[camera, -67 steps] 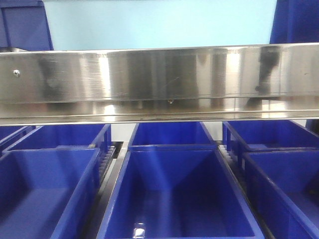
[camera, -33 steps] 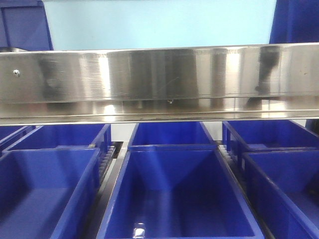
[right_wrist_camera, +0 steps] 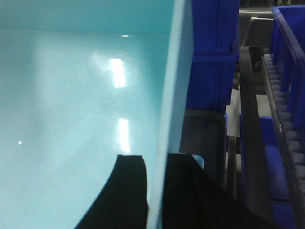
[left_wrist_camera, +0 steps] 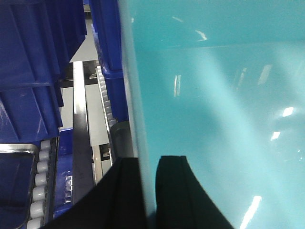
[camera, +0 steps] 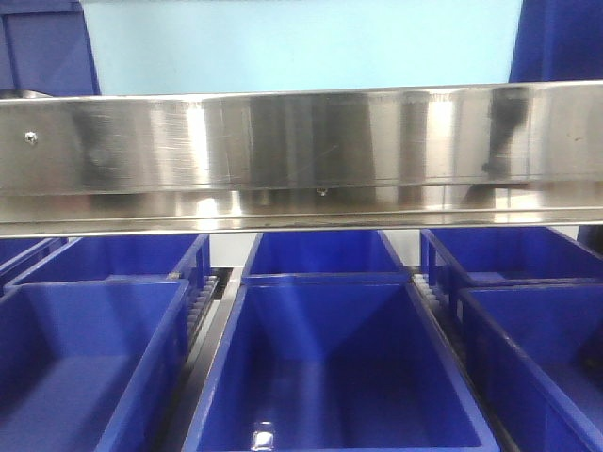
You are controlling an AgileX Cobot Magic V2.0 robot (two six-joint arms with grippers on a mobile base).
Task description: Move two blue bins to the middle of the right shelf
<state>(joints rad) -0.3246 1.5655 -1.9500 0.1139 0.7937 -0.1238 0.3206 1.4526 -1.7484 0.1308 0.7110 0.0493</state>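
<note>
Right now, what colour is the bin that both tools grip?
The bin is light turquoise; the left wrist view shows it best.

Bright light, streaky glare on steel rail, white highlights on pale bin wall, wrist views slightly soft.

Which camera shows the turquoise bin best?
The right wrist view: the turquoise bin fills it, wall clamped in the right gripper. The left wrist view is similar, with the left gripper. The front view shows a pale panel, perhaps it.
</note>
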